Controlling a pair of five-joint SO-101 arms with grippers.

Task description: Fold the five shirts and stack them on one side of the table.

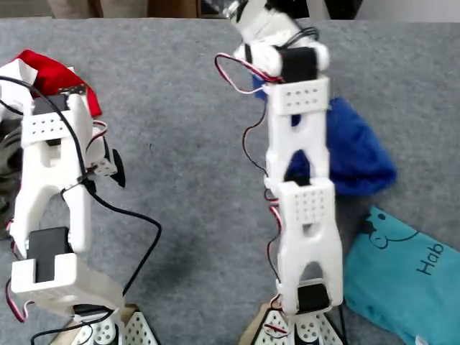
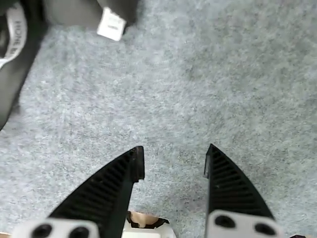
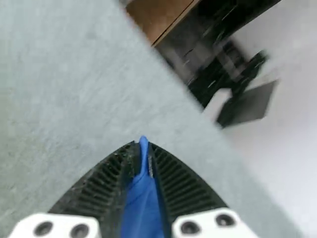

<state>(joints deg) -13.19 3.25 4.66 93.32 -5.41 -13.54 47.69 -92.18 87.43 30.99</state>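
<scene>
Blue shirt [image 1: 356, 151] lies bunched on the grey table [image 1: 180, 108] just right of our right arm. One fold of it rises into the right gripper [image 3: 142, 146], whose jaws are pressed tight on the cloth near the table's far edge. Our left gripper [image 2: 173, 161] hangs spread over bare table, holding nothing. A red shirt [image 1: 50, 72] sits crumpled at the far left, and a teal shirt [image 1: 402, 280] lies flat at the near right. Beside the left gripper we see a dark garment [image 2: 15, 59], possibly another shirt.
</scene>
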